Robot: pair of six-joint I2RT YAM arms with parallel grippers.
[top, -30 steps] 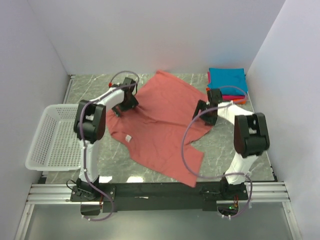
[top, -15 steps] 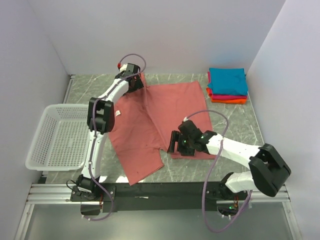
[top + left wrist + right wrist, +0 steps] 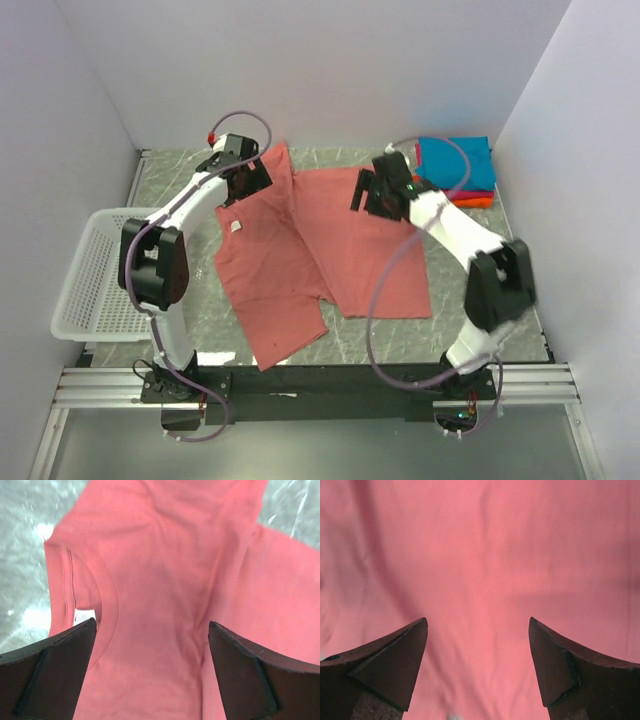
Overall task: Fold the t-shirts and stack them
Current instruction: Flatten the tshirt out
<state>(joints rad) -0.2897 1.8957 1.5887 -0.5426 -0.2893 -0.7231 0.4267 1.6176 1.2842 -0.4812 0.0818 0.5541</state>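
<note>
Basket: you have the white mesh basket (image 3: 100, 275) at the left edge of the overhead frame, beside the marble table (image 3: 480, 300).
Left pincer: your left gripper (image 3: 245, 178) sits upper left of centre, over the shirt's upper-left corner. In its wrist view the fingers (image 3: 55, 670) stand wide apart with nothing between them, only cloth below.
Writing: a small white tag (image 3: 236, 227) lies on the shirt's left edge. It is too small for you to read any print or brand.
Shirt, place: the salmon t-shirt (image 3: 320, 250) lies flat on the table in the middle of the frame, between the two arms.
Shirt, axis: its left part runs from top centre down to lower centre, leaning slightly. A second panel lies to the right of that.
Shirt, heading: the left wrist view shows a curved neckline seam (image 3: 112, 605) at mid-left. From above, the collar probably faces the left edge, by the tag.
Shirt, look: plain dusty red, soft, with shallow wrinkles and one long crease down the middle.
Right pincer: your right gripper (image 3: 375, 192) hovers over the shirt's upper-right part. Its fingers (image 3: 390, 665) are spread, gripping nothing, and cloth fills the view.
Stack: folded t-shirts sit at upper right, close beside the salmon one: teal shirt (image 3: 470, 160) on top, magenta shirt (image 3: 478, 194) and orange shirt (image 3: 478, 203) showing as edges beneath.
</note>
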